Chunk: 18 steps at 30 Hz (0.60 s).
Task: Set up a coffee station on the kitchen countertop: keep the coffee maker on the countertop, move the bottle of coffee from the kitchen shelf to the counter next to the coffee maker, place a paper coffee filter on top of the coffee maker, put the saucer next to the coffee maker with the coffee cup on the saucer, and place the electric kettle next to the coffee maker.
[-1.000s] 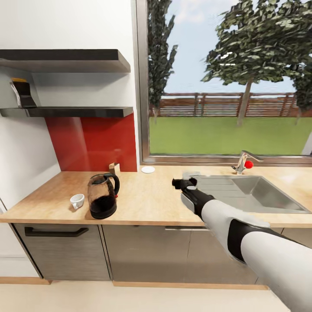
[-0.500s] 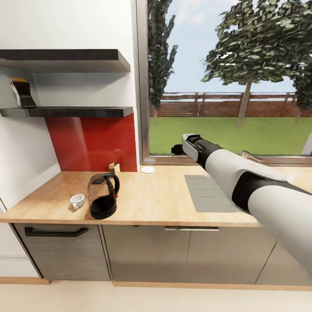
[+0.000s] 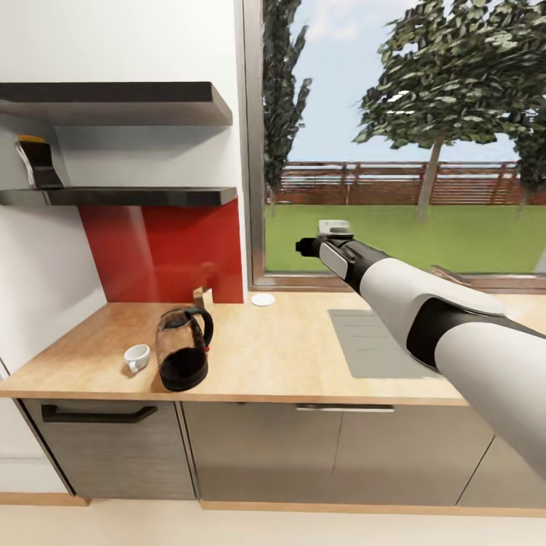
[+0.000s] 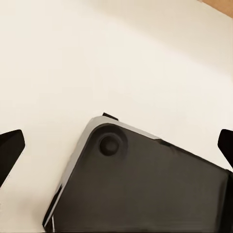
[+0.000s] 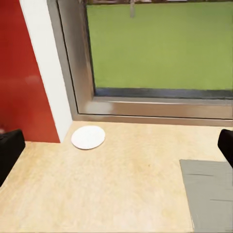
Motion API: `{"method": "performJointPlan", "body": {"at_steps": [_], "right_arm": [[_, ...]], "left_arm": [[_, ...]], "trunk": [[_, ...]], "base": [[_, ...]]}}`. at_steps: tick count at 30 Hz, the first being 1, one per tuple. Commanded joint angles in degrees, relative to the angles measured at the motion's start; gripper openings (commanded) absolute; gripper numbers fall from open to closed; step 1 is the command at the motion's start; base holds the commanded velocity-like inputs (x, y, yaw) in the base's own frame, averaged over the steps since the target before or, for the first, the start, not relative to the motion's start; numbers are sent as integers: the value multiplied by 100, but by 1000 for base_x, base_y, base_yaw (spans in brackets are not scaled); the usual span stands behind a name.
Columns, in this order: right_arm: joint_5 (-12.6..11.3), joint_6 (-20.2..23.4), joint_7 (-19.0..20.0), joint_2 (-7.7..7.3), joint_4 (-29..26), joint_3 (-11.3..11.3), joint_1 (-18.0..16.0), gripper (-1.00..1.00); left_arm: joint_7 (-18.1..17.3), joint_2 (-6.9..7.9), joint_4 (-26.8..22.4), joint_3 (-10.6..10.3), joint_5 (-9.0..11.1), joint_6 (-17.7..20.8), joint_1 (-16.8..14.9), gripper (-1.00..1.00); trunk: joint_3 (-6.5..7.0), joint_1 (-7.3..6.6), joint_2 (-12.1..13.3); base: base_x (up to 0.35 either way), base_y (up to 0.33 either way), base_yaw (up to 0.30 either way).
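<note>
A: What is the biggest thing in front of the robot?

B: The worktop [image 3: 288, 341], a long light wood-grain top over grey cabinet fronts, running under a wide window [image 3: 402, 136]. A grey draining panel [image 3: 371, 345] is set into it toward the right.

A: And on the wall?

B: Two black shelves, one above the other. The lower kitchen shelf [image 3: 129, 196] carries the bottle of coffee [image 3: 36, 163] at its far left end, a dark jar with a yellow-orange lid. Below the shelves is a red backsplash [image 3: 163, 250].

A: Where is the right arm?

B: It reaches out over the worktop, raised to about the height of the window sill. The right claw [image 3: 307, 246] points toward the window corner. In the right wrist view its two dark fingertips sit at the opposite edges of the picture, so it is spread wide and holds nothing.

A: The left claw?

B: The left wrist view shows its fingertips [image 4: 10, 148] far apart too, wide and empty, over pale floor and a dark rounded part of the robot.

A: Smaller items?

B: The electric kettle [image 3: 183, 349] stands upright near the front left of the worktop. The coffee cup [image 3: 136, 357] sits just beside it on the left. The saucer [image 3: 262, 299] lies well apart, at the back by the window frame.
</note>
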Motion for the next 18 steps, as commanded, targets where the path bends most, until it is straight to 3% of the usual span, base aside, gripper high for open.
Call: {"method": "performJointPlan", "body": {"at_steps": [1,12,18], "right_arm": [[51,13,22,0,2,-50,-2,100],[48,-22,222,0,-52,-60,76,100],[44,-30,216,0,-387,-65,77,100]], "left_arm": [[-33,4,30,-22,62,-5,3,100],[-33,43,386,-21,192,-4,3,100],[-33,44,444,-22,185,-22,3,100]], "trunk": [[0,5,-2],[-50,5,-2],[-101,5,-2]], "base": [[237,186,16],[262,189,171],[113,36,108]]}}
